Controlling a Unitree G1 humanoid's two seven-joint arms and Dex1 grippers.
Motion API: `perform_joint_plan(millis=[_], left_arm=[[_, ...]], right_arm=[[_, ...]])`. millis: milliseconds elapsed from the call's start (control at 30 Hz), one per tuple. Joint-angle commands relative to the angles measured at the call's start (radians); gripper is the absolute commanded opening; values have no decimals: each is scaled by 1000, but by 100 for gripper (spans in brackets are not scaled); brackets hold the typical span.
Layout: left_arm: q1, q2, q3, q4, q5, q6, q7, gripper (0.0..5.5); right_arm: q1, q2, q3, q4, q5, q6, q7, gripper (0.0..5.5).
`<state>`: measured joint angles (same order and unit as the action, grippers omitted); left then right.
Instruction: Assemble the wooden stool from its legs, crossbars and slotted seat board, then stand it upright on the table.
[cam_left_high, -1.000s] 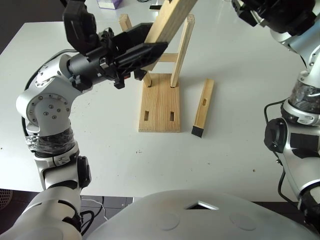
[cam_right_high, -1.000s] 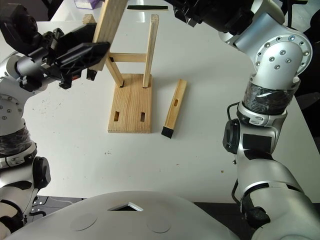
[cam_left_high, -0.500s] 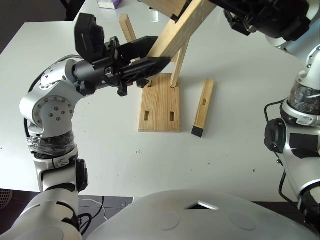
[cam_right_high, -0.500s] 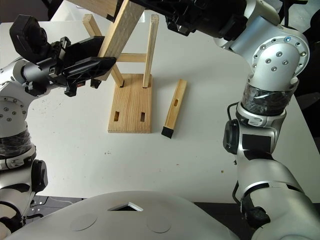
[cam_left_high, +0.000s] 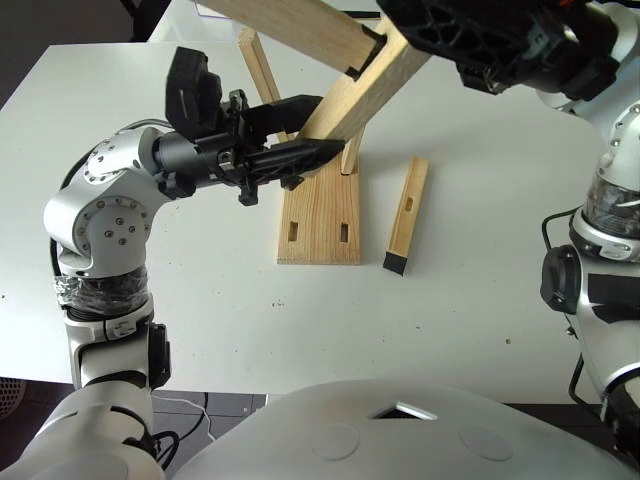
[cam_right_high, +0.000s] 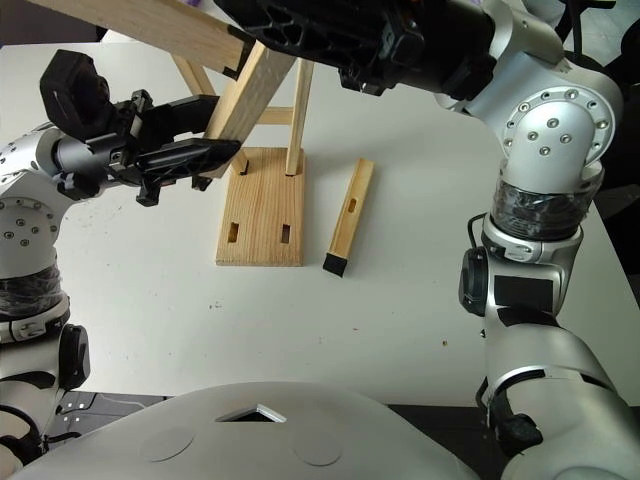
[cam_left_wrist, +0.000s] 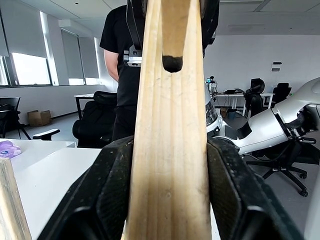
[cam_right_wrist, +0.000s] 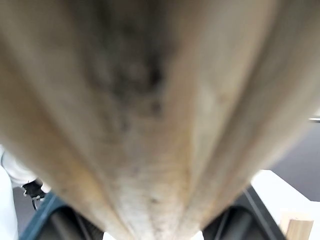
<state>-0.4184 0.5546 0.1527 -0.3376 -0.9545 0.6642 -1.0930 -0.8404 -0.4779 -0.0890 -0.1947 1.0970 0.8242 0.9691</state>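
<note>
Left gripper (cam_left_high: 300, 155) clamped on lower end of held leg (cam_left_high: 365, 95); right gripper (cam_left_high: 425, 30) closed on upper end. Over last second leg tilted flatter, foot lowered. Seat board (cam_left_high: 318, 250) well below left gripper. Judgement: passing leg from left gripper to right; not seated.

White table (cam_left_high: 470, 150) with a few tiny dark specks. Seat board (cam_left_high: 318, 215) in pale honey wood, fine lengthwise grain, small dark slots. Loose leg (cam_left_high: 408, 205) of the same pale wood, capped black at one end. Lifted leg (cam_left_wrist: 170, 150) pale tan with streaky grain. Left gripper (cam_left_wrist: 170, 195) has matte black jaws
</note>
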Motion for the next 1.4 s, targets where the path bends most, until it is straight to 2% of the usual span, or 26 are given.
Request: perform_joint_plan(millis=[33,167,200,333,500,600,667,833,967,1100,1400], left_arm=[[-16,5,28,41,28,-28,53,204],[-2,-13,25,53,38,-18,76,204],[2,-19,28,57,41,-16,87,240],[45,-25,29,68,83,-42,117,295],[131,-3,15,103,174,-115,112,295],[208,-4,61,153,227,-169,151,295],[247,-26,122,210,251,-208,216,295],[242,-188,302,325,227,-312,513,295],[266,-299,369,304,180,-362,643,295],[300,-350,381,282,169,-392,680,295],[302,-359,370,299,180,-426,687,295]], right_arm=[[48,-60,32,-21,-80,-19,50,203],[57,-39,14,-12,-65,-38,10,203],[59,-35,5,-11,-55,-39,-2,203],[85,-33,-21,-25,-40,-37,-29,203],[125,-26,-28,-36,-60,-50,-60,203],[148,-18,-2,-18,-122,-86,-67,203],[188,-27,53,-12,-226,-150,-47,203],[302,-7,188,29,-433,-298,-8,203],[339,-17,236,46,-503,-344,41,203],[336,-31,232,59,-504,-336,106,203],[348,-36,245,82,-509,-328,175,203]])
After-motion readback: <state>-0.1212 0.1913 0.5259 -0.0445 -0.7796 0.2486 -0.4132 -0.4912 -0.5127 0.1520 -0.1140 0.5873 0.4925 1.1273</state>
